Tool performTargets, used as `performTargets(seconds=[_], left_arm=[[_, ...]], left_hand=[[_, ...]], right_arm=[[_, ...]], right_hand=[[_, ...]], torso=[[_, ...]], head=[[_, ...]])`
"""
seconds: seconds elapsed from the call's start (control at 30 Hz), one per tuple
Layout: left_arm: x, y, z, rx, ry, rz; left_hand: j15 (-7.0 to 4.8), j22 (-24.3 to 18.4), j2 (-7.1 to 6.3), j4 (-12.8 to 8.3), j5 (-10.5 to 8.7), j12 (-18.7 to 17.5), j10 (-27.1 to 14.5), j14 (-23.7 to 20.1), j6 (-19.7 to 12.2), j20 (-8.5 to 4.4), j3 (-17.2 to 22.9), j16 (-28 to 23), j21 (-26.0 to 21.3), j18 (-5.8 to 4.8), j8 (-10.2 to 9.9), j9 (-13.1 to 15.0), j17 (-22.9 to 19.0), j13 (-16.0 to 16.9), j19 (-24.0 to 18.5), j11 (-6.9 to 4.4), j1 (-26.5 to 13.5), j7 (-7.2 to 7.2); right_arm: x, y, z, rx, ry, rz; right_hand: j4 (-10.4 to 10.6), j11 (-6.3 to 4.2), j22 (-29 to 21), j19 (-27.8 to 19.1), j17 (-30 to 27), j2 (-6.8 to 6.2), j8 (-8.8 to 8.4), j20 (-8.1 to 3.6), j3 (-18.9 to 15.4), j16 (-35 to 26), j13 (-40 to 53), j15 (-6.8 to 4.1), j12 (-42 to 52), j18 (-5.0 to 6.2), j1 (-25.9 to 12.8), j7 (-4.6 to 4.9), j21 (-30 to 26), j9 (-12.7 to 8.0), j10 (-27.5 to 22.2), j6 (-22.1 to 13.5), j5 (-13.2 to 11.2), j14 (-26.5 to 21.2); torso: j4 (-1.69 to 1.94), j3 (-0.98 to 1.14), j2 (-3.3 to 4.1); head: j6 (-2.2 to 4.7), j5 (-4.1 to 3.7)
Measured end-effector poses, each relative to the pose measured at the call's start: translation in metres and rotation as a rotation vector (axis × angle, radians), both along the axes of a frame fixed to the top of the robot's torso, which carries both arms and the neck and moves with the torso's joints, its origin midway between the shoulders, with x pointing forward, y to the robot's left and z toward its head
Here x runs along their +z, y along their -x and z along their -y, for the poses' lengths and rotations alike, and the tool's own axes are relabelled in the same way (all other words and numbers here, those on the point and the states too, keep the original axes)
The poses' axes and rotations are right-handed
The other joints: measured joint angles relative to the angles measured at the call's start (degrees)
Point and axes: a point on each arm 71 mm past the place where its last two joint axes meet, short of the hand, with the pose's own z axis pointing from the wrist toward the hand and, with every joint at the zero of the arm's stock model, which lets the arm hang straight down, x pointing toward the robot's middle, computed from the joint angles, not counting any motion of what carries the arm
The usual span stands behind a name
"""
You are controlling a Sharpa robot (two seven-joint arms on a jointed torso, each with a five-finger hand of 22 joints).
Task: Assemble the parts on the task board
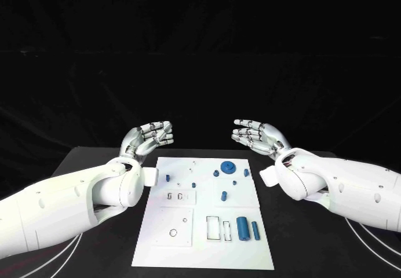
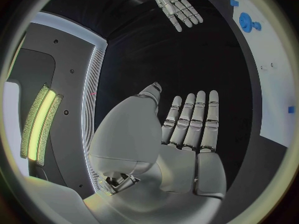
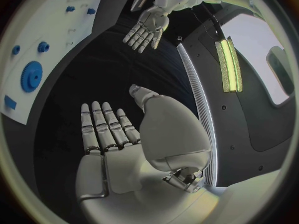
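Black counter [image 1: 100,255] is carrying the white task board [image 1: 209,231], blue parts [image 1: 243,227] lying on it; left robot hand [image 1: 149,138] and right robot hand [image 1: 259,136] are hovering spread and empty at upper centre.

We look down from the head; both wrist cameras sit close behind their palms — all share the task board [image 1: 204,214].

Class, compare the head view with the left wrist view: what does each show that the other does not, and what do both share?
Head view alone: the whole task board, including the two blue cylinders near its front edge. Left wrist view alone: the left robot hand from behind, fingers straight and apart, holding nothing. Both share: the right robot hand, open, and the blue gear at the board's far end.
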Motion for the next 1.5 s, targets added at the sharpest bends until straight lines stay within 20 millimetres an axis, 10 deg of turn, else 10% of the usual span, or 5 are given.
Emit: performTargets(seconds=[0.5,0.77,0.9,1.27,1.5], left_arm=[[0.017,0.020,0.008,-0.109,0.017,0.010],[0.029,0.032,0.013,-0.167,0.030,0.012],[0.034,0.036,0.015,-0.185,0.036,0.013],[0.044,0.042,0.019,-0.211,0.051,0.014],[0.045,0.043,0.018,-0.214,0.059,0.006]], left_hand=[[-4.19,-0.3,-3.68,-0.4,-0.66,-2.4,11.1,12.4,7.7,-4.53,4.8,1.9,3.9,0.93,1.4,0.6,3.1,-0.2,15.9,-3.20,7.1,1.80],[-5.22,-0.3,-4.48,0.3,-0.66,-2.4,14.5,15.1,9.2,-6.07,5.7,2.6,5.0,0.91,1.4,0.6,4.4,-0.1,19.7,-4.04,7.1,1.11],[-5.22,-0.3,-4.62,0.4,-0.66,-2.7,14.5,15.1,9.2,-6.07,5.9,2.6,5.0,0.92,1.4,0.6,4.5,-0.1,20.1,-4.04,7.0,1.11],[-5.22,-0.3,-4.84,0.6,-0.66,-3.2,14.5,15.0,9.2,-6.07,6.1,2.6,5.0,0.91,1.4,0.5,4.7,-0.2,20.1,-4.04,6.7,1.11],[-5.22,-0.3,-5.14,0.6,-0.66,-3.6,14.7,15.0,9.4,-6.07,6.1,2.3,5.0,0.91,1.4,0.4,4.9,-0.2,20.5,-3.84,6.4,1.31]], right_arm=[[0.034,-0.010,-0.016,0.152,0.536,0.312],[0.038,-0.009,-0.029,0.204,0.820,0.378],[0.038,-0.008,-0.036,0.216,0.918,0.397],[0.036,-0.007,-0.053,0.239,1.068,0.426],[0.032,-0.008,-0.059,0.248,1.121,0.429]], right_hand=[[-3.0,-4.48,3.4,21.8,3.3,-5.04,5.94,-2.88,5.4,7.1,0.2,-5.85,0.8,3.14,2.6,2.72,9.7,3.3,24.2,21.2,0.2,25.3],[-2.7,-9.33,10.2,39.6,12.5,-10.47,8.10,-9.78,5.1,19.8,2.0,-12.62,0.3,4.04,1.0,1.05,23.2,4.7,35.9,29.2,3.5,47.3],[-1.6,-9.37,13.2,42.1,17.8,-11.49,7.54,-10.52,5.2,26.2,2.7,-13.03,-1.5,4.04,0.3,1.05,27.8,5.0,34.9,29.2,4.3,50.7],[0.3,-8.52,51.3,51.4,49.9,-12.54,6.21,-10.07,4.4,57.2,6.1,-12.48,-1.2,0.26,0.8,1.20,58.9,6.7,28.7,28.8,4.1,52.1],[0.5,-8.27,57.0,52.3,53.8,-12.36,5.54,-9.87,4.6,60.9,6.5,-12.28,-1.2,-0.52,1.2,1.40,63.0,6.9,26.7,27.7,4.4,52.3]], torso=[[0.82,-0.25,3.11],[1.17,-0.50,4.82],[1.24,-0.61,5.56],[1.56,-0.93,7.01],[1.69,-1.07,7.62]], head=[[0.37,-0.56],[1.12,-1.09],[1.36,-1.22],[1.56,-1.41],[1.37,-1.53]])
